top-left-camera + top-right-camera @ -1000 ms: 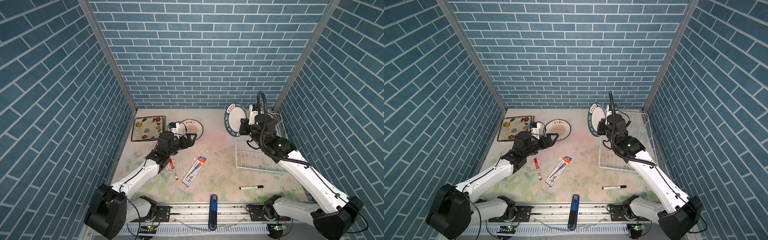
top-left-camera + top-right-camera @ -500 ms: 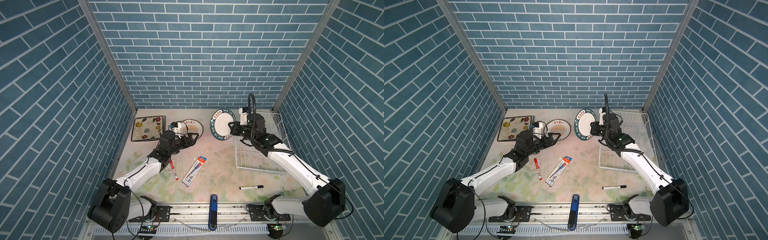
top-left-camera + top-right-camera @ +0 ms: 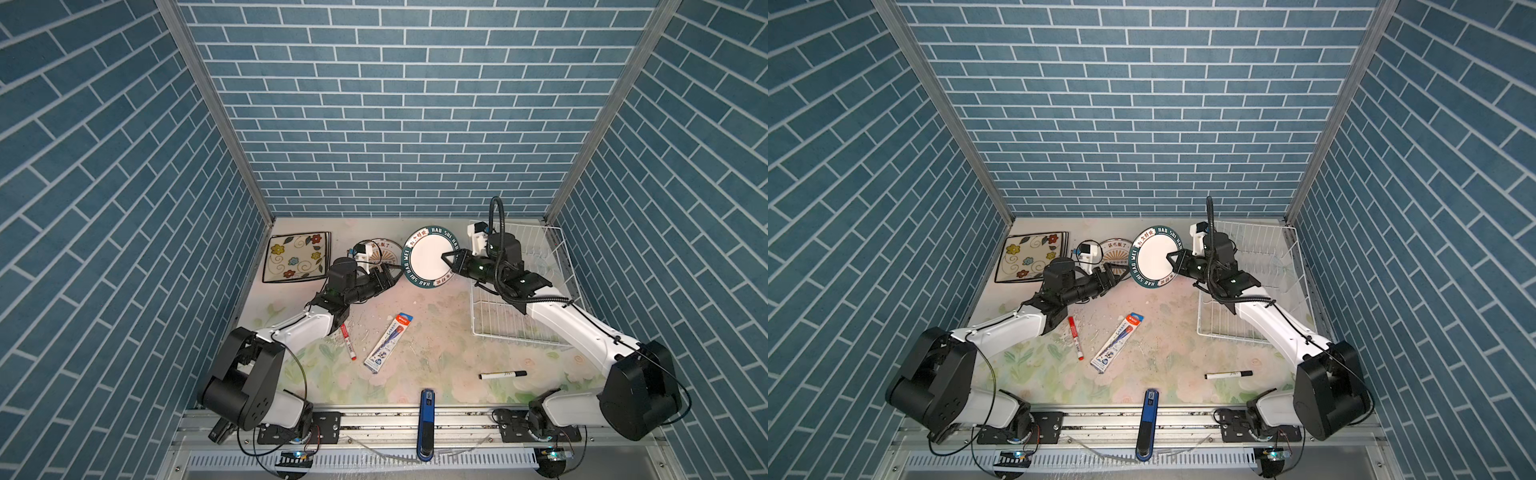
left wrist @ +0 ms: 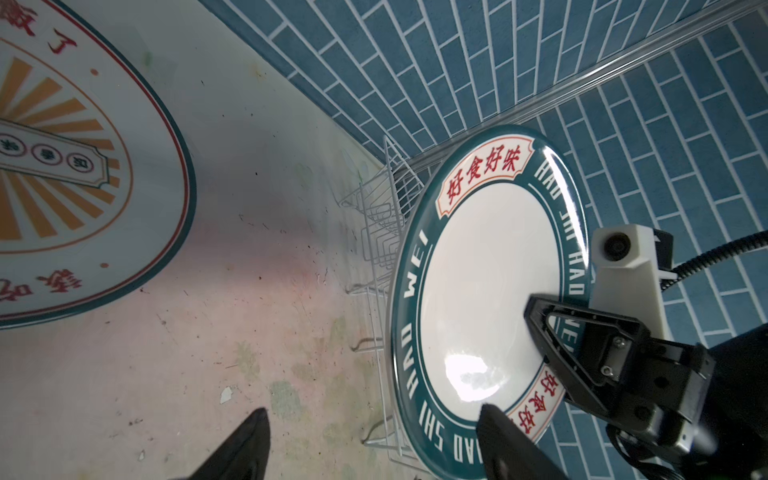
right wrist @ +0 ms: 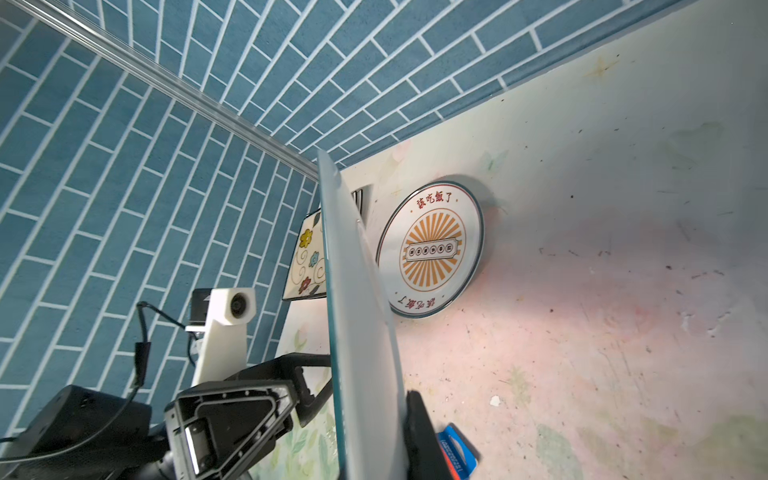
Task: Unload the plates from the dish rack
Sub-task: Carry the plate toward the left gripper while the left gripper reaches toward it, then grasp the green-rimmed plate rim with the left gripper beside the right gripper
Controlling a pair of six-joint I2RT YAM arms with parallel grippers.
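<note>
Unloading at a late stage. The right gripper [image 3: 449, 261] is pressed onto the rim of a round white plate [image 3: 422, 258] with a dark lettered band. It holds the plate nearly on edge above the table [image 3: 436, 353], between the dish rack [image 3: 498, 318] and the left gripper [image 3: 390, 276]. The left gripper's jaws are spread, and in the left wrist view one fingertip [image 4: 498, 432] lies over the plate's lower rim. Whether it touches the plate cannot be told. A stack of square flowered plates [image 3: 297, 258] lies flat in the far left corner of the table. Just beside it lies a round plate with a sunburst design [image 5: 430, 249], also flat and clear of the rack. In both top views no plate shows among the rack's wires, though the right arm hides part of it. Judged from this layout, the held plate is probably the last one. What remains is to pass it across or lower it and lay it flat near the others. The likely risk is a slip on the glossy rim during the exchange.
</note>
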